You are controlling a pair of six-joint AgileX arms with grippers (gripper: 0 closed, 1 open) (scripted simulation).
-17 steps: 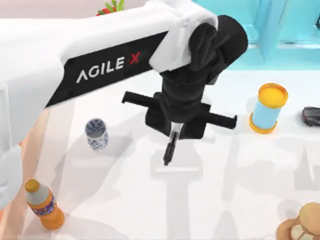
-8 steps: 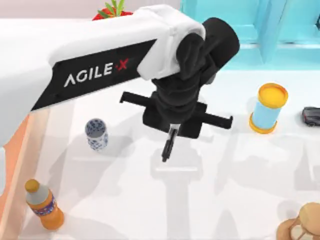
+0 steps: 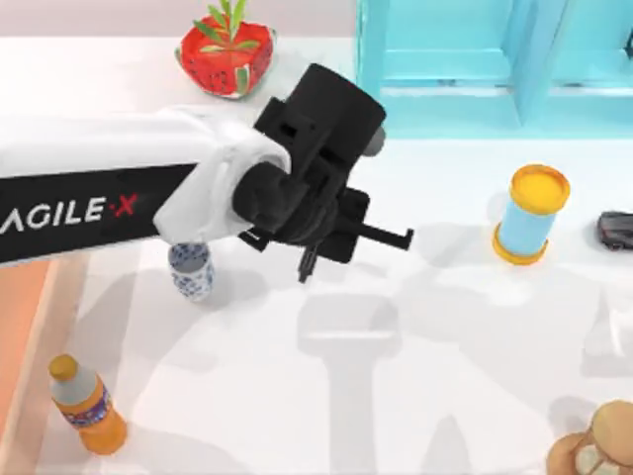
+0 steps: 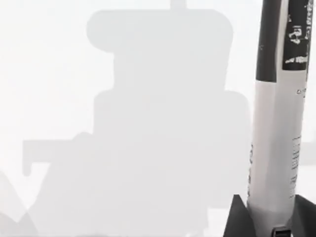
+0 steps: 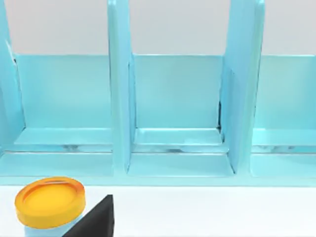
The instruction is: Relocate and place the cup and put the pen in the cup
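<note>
Pen (image 4: pixel 274 148) pinched about level in my left end effector (image 3: pixel 309 259), above the bench (image 3: pixel 396 396), just right of the cup (image 3: pixel 191 270).

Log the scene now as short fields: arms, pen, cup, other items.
left gripper: shut on pen, above the table right of the cup
pen: held about level between the fingers
cup: upright on table, left side, no pen in it
right gripper: near blue cylinder
other: orange bottle front left
</note>
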